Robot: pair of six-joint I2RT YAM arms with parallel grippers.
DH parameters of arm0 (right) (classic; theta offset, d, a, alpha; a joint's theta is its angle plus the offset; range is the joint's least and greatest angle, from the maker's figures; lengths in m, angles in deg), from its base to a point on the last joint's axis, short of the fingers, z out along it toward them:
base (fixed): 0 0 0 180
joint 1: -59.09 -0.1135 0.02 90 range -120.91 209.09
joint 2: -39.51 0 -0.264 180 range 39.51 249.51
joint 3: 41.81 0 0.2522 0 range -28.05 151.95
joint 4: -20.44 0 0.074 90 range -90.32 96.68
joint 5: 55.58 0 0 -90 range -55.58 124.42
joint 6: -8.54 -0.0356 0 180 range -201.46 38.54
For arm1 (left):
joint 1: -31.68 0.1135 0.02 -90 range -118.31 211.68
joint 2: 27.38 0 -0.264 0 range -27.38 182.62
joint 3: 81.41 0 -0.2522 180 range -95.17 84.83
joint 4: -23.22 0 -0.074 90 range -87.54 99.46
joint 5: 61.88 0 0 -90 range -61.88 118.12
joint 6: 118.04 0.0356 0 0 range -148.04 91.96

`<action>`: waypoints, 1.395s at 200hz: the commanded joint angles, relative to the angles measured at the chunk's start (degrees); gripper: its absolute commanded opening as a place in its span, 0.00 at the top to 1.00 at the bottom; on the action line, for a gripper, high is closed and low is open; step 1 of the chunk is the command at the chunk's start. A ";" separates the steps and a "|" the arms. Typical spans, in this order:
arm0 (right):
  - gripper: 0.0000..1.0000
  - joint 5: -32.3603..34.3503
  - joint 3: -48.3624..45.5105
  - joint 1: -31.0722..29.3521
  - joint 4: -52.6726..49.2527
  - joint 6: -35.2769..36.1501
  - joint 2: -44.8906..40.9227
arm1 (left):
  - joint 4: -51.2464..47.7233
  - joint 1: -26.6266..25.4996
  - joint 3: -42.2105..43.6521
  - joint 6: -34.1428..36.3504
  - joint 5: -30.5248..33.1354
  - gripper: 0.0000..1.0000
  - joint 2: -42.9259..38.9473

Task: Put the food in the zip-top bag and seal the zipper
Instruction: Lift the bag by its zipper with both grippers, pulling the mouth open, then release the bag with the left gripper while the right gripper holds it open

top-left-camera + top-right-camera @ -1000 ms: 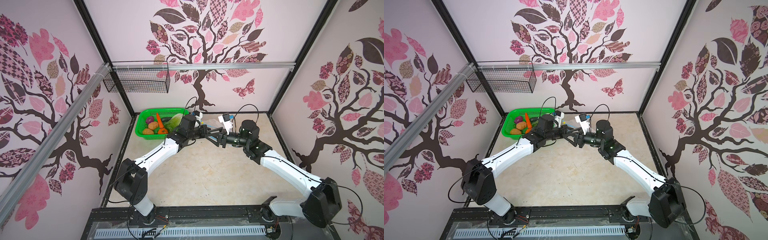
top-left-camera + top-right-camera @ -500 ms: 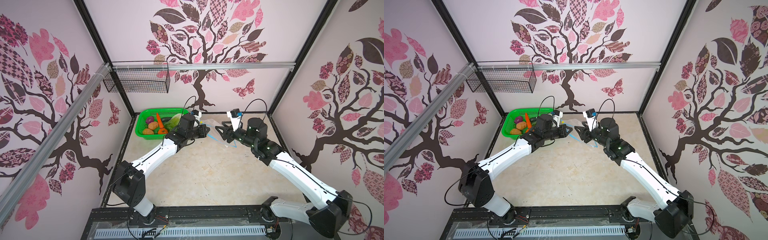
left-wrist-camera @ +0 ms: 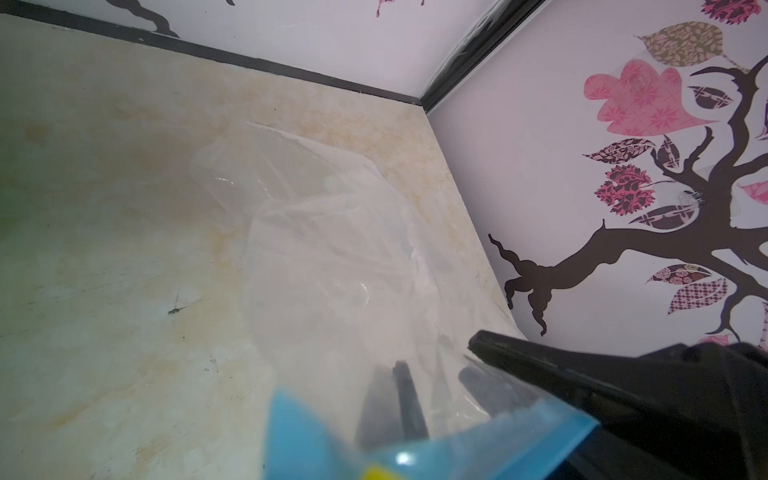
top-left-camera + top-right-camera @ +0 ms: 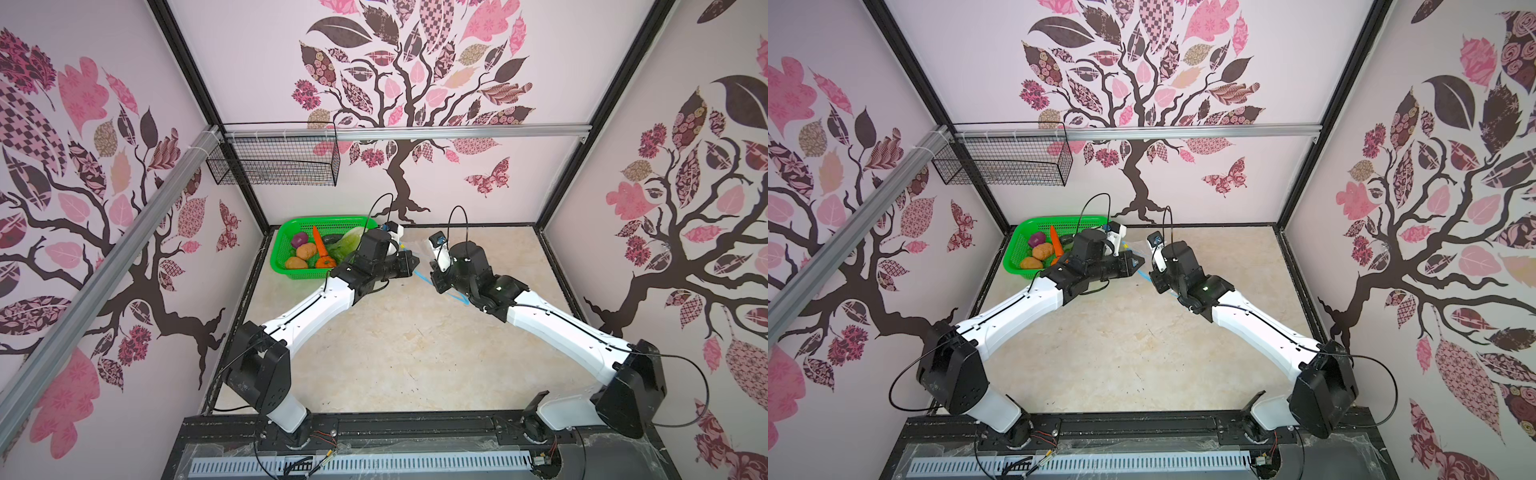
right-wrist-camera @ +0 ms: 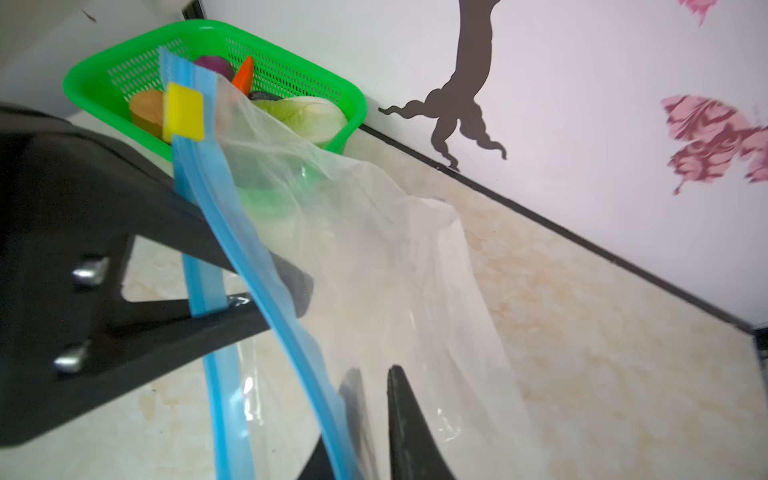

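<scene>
Left tool (image 5: 297, 297) clamps the zipper (image 5: 232, 232); right tool (image 5: 374, 374) pinches the zip-top bag (image 5: 395, 270) mouth, bare tabletop (image 5: 582, 332) beyond.

Left hand (image 4: 1137, 262), pinched shut, reaches past the green basket (image 4: 1017, 245) of toy vegetables (image 4: 1042, 251); a blue zipper (image 4: 1144, 275) shows between it and the right arm (image 4: 1258, 320).

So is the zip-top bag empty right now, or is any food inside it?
Empty. Through the clear zip-top bag the tabletop and part of the basket show, and the food lies in the green basket.
</scene>
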 commanded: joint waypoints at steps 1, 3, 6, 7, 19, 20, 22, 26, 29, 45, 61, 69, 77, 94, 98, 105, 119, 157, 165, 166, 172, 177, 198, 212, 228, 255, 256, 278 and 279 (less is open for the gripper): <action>0.91 5.11 1.95 0.18 -1.49 -2.13 -3.09 | -1.12 0.08 -1.97 2.07 -1.37 1.00 0.92; 0.91 5.42 2.08 0.25 -1.69 -2.33 -3.26 | -1.18 0.01 -2.21 2.09 -1.66 1.00 1.32; 0.91 6.06 2.15 0.24 -2.09 -2.56 -3.50 | -1.35 0.02 -2.83 2.21 -2.16 1.00 1.72; 0.91 6.24 2.24 0.25 -2.25 -2.65 -3.55 | -1.42 0.00 -3.03 2.24 -2.29 1.00 1.92; 0.96 9.10 2.82 0.19 -4.00 -3.72 -4.40 | -2.07 -0.83 -5.66 3.14 -4.80 1.00 4.10; 0.96 9.35 2.88 0.23 -4.12 -3.81 -4.45 | -2.23 -0.90 -5.94 3.23 -4.98 1.00 4.30; 0.97 10.06 2.92 0.19 -4.46 -3.92 -4.59 | -2.49 -1.14 -6.47 3.52 -5.22 1.00 4.62; 0.99 11.24 3.20 0.24 -5.14 -4.20 -4.85 | -2.94 -1.74 -7.57 4.07 -5.49 1.00 5.28; 1.00 12.14 3.34 0.21 -5.62 -4.44 -5.10 | -3.28 -2.18 -8.42 4.64 -5.69 1.00 5.91; 1.00 16.60 4.30 0.18 -8.28 -5.50 -6.80 | -4.55 -4.53 -12.72 6.58 -6.85 1.00 8.53; 1.00 19.48 5.89 0.21 -11.42 -6.59 -8.75 | -3.63 -5.47 -15.90 5.83 -10.72 1.00 11.01; 1.00 20.08 7.12 0.20 -13.41 -7.07 -9.71 | -1.27 -5.47 -16.40 4.13 -12.94 1.00 11.82; 1.00 20.63 8.42 0.21 -15.33 -7.69 -10.55 | 0.91 -5.53 -16.62 3.09 -14.64 1.00 12.67; 1.00 19.85 11.23 0.20 -19.60 -9.64 -11.63 | 2.68 -5.49 -17.56 3.30 -17.28 1.00 14.49; 1.00 18.75 11.51 0.19 -20.20 -9.82 -11.73 | 2.57 -5.46 -17.87 3.47 -17.54 1.00 15.07; 1.00 16.75 11.46 0.19 -20.83 -10.11 -11.78 | 1.70 -5.54 -18.47 4.15 -17.72 1.00 16.03; 1.00 13.08 10.07 0.20 -20.78 -10.42 -11.08 | -0.68 -5.39 -19.06 6.00 -16.08 1.00 17.58; 1.00 7.13 3.21 1.17 -16.26 -14.58 -4.71 | -6.50 -4.39 -16.39 8.07 -8.37 0.95 19.05; 1.00 5.35 2.06 1.94 -14.85 -15.82 -3.10 | -6.67 -4.08 -15.19 7.69 -8.00 0.86 18.72; 1.00 5.10 1.84 2.03 -14.69 -15.96 -2.92 | -6.72 -4.07 -15.05 7.61 -7.94 0.85 18.68; 1.00 3.68 0.98 2.70 -13.39 -17.25 -1.92 | -6.96 -3.92 -14.16 7.40 -7.52 0.78 18.12; 1.00 2.10 0.08 3.36 -12.23 -18.13 -1.26 | -7.20 -3.84 -13.39 7.25 -7.12 0.68 17.59; 1.00 -6.40 -3.65 6.54 -5.60 -21.84 -0.19 | -8.33 -3.28 -10.33 6.49 -4.58 0.43 14.56; 1.00 -12.75 -6.18 9.14 -0.60 -24.42 -0.23 | -8.90 -2.49 -8.23 5.97 -3.21 0.36 11.97; 1.00 -19.64 -8.48 11.91 4.82 -26.88 -0.11 | -9.49 -0.68 -5.99 5.20 -1.79 0.32 8.65; 1.00 -32.40 -12.20 17.25 14.61 -32.21 1.25 | -11.30 3.21 -4.32 5.71 2.61 0.27 3.65; 1.00 -32.85 -12.37 17.46 15.11 -32.51 1.37 | -11.41 3.27 -4.34 5.84 2.95 0.27 3.55; 1.00 -41.24 -14.00 21.42 21.47 -36.62 4.16 | -14.67 5.72 -6.09 9.50 9.14 0.21 2.36; 1.00 -41.53 -13.97 21.66 21.62 -36.78 4.28 | -14.81 5.89 -6.24 9.62 9.24 0.21 2.37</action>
